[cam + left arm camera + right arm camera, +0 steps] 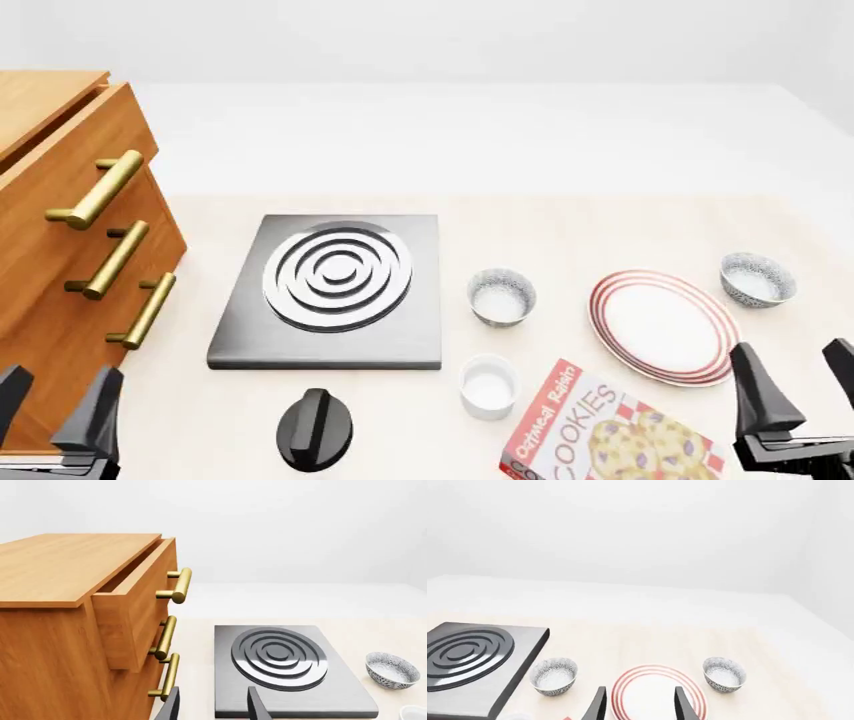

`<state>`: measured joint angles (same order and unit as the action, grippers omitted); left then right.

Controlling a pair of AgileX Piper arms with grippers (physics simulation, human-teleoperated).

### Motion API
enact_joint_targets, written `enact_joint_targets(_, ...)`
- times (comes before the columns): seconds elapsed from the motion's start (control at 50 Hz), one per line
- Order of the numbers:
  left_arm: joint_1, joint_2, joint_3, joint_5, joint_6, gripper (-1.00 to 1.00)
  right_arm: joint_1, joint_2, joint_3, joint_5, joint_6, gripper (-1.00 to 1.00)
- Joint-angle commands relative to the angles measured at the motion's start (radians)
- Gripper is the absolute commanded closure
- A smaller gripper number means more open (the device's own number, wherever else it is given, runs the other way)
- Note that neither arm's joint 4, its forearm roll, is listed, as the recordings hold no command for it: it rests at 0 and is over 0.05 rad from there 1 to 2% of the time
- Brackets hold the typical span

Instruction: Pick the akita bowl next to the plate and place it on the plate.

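On the table nothing has been moved yet, so the whole job is left: a bowl must be picked up and set down on the plate.

Biggest is one wooden cabinet (67,230) at the left, with three gold handles and its top drawer pulled out a bit. Next is one grey stove plate (334,290) with silver rings. Then comes one plate (663,326), white with red rings, and it has nothing on it. One cookie box (601,435) lies at the near edge.

Two speckled bowls look the same. The akita bowl (757,279) sits just beside the plate, on its far right side. The other bowl (502,296) sits between the plate and the stove, a little apart from the plate. I think the close one is the one to take.

One black knob (315,430) and one little white cup (489,386) are smallest.

The left gripper (54,405) has its fingers spread and holds nothing. The right gripper (798,385) is spread and holding nothing too, near the plate.
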<state>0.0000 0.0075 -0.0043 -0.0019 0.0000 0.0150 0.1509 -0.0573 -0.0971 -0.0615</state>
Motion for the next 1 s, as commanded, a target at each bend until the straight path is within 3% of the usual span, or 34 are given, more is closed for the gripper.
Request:
enact_joint_targets(0.02,0.0,0.0,0.0,0.0,0.0,-1.0,0.016,0.115,-0.035,-0.078,-0.009,-1.0)
enact_joint_targets(1.0,0.0,0.0,0.0,0.0,0.0,-1.0,0.035,0.412,-0.141,-0.286,-0.03,-1.0)
